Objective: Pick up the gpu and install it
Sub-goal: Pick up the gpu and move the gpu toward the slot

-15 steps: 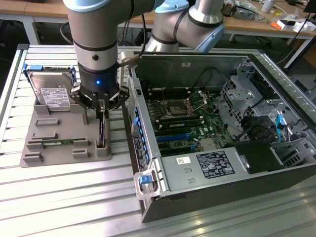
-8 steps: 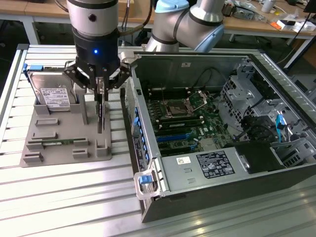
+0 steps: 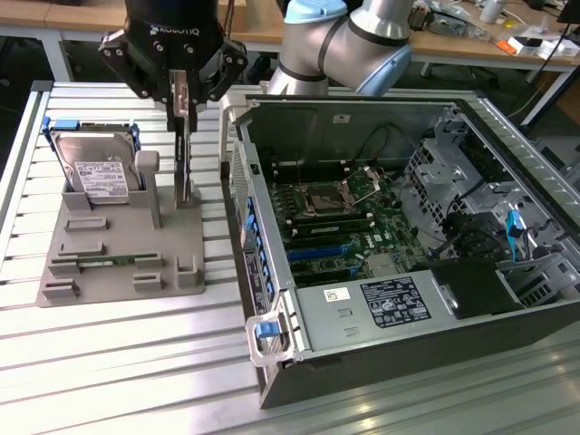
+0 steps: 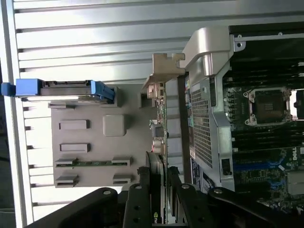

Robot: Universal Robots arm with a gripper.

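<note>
Wrist view shows the gpu [image 4: 161, 121] edge-on; exterior view, fingers [image 3: 179, 93] clamping it.

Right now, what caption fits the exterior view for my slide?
Gripper clamps the upright gpu at the grey holder, beside the hard drive and open computer case.

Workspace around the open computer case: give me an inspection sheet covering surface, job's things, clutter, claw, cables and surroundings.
Surface: slatted metal table with a grey fixture plate on it.
Job's things: gpu upright in the claw above the fixture; open computer case beside it, motherboard exposed.
Clutter: hard drive propped in the fixture; memory stick lying flat in it.
Claw: claw above the fixture, closed on the gpu's upper edge.
Cables: black cables and a blue cable inside the case.
Surroundings: wooden bench behind, holding small items.
</note>
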